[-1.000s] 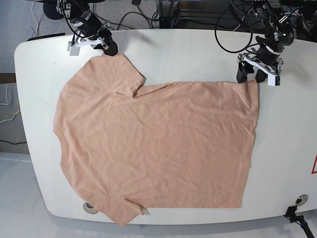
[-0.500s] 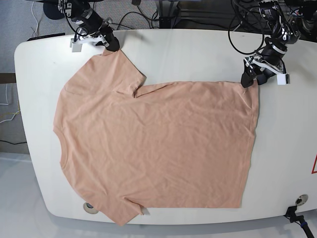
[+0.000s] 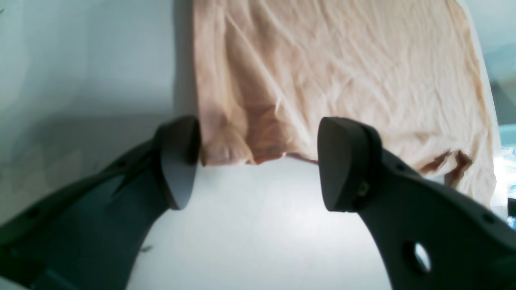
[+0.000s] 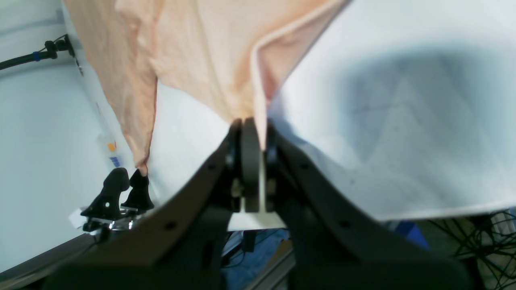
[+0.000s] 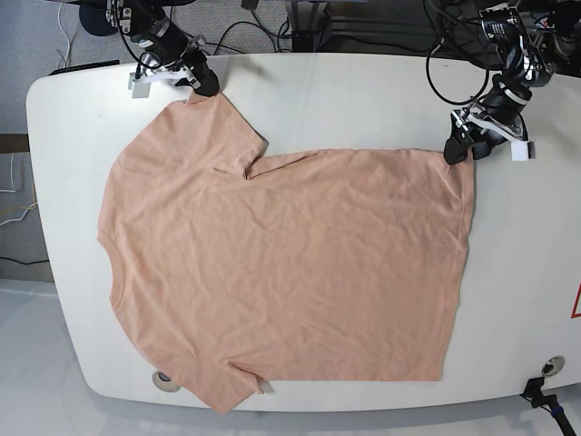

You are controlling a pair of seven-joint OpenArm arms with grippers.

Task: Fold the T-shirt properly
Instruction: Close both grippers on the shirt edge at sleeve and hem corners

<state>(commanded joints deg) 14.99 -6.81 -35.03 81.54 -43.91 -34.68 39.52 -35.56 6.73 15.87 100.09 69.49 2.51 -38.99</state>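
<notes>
A: What else was around the T-shirt point(image 5: 281, 263)?

B: It lay flat on a white table point(image 5: 345, 100). Black cables point(image 5: 245, 34) hung behind the far edge. There were two small round holes near the front edge, one at the left point(image 5: 162, 379) and one at the right point(image 5: 550, 366). Nothing lay on top of the shirt.

A: Where were the grippers?

B: The right gripper point(image 4: 253, 139) was at the far sleeve tip, on the left of the base view. Its jaws were pressed together, pinching the sleeve hem. The left gripper point(image 3: 258, 161) was at the far hem corner, on the right of the base view. Its jaws were spread wide, one finger point(image 3: 179, 157) right against the corner's side edge, the other finger point(image 3: 346, 163) in front of the cloth. They were not squeezing the cloth.

A: What was hard to see?

B: The left wrist view was blurry. The corner there looked a bit curled. In the right wrist view, the dark fingers hid the pinched bit of hem. The near sleeve hung a little over the table's front edge.

A: Which way did the shirt point?

B: Its long way ran left to right across the table. The collar was on the left and the bottom hem on the right
</notes>
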